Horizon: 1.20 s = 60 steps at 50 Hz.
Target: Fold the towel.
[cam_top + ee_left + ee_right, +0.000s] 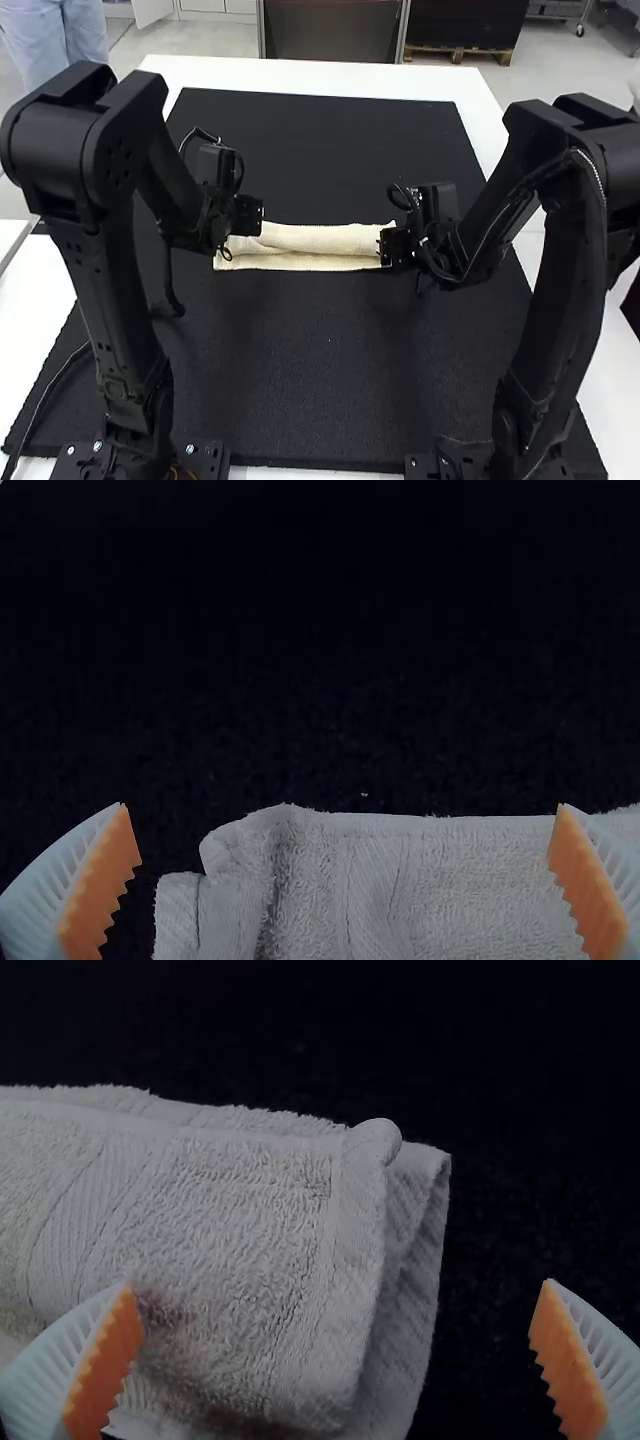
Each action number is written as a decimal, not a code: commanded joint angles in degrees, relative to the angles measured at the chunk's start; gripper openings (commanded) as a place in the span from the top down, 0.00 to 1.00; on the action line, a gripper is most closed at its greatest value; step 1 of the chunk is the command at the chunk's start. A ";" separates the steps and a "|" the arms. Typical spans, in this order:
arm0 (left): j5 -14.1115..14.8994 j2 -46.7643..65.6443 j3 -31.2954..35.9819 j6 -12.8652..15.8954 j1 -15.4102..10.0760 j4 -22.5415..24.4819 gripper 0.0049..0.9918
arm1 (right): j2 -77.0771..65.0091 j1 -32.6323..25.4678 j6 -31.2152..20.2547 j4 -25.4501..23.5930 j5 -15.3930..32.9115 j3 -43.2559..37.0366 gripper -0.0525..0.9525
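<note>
Across the middle of the black mat, the cream towel point(310, 240) lies folded into a narrow strip, its layers slightly offset along the near edge. At its left end is my left gripper point(240, 228); at its right end is my right gripper point(392, 248). In the left wrist view, my left gripper point(345, 880) stands open, with the towel's end point(440, 880) between and below its fingers. The right wrist view has my right gripper point(335, 1360) open over the towel's layered end point(230, 1260), one finger above the cloth and the other above bare mat. A faint reddish patch marks the cloth there.
A black mat point(320, 370) covers most of the white table point(300, 75), whose edge runs behind it. Cables point(50, 385) lie at the mat's left side near the left arm's base. A person in light trousers stands beyond the table's left corner.
</note>
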 commanded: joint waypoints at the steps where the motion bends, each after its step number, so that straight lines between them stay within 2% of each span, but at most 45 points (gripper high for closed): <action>1: -0.59 -1.77 -0.55 0.58 -0.30 0.43 0.03 | -1.18 0.20 0.39 0.50 -0.14 0.14 0.06; 60: -0.50 -1.68 -0.81 0.58 -0.30 0.87 0.03 | 0.66 -0.68 0.39 0.50 -0.57 -1.88 0.06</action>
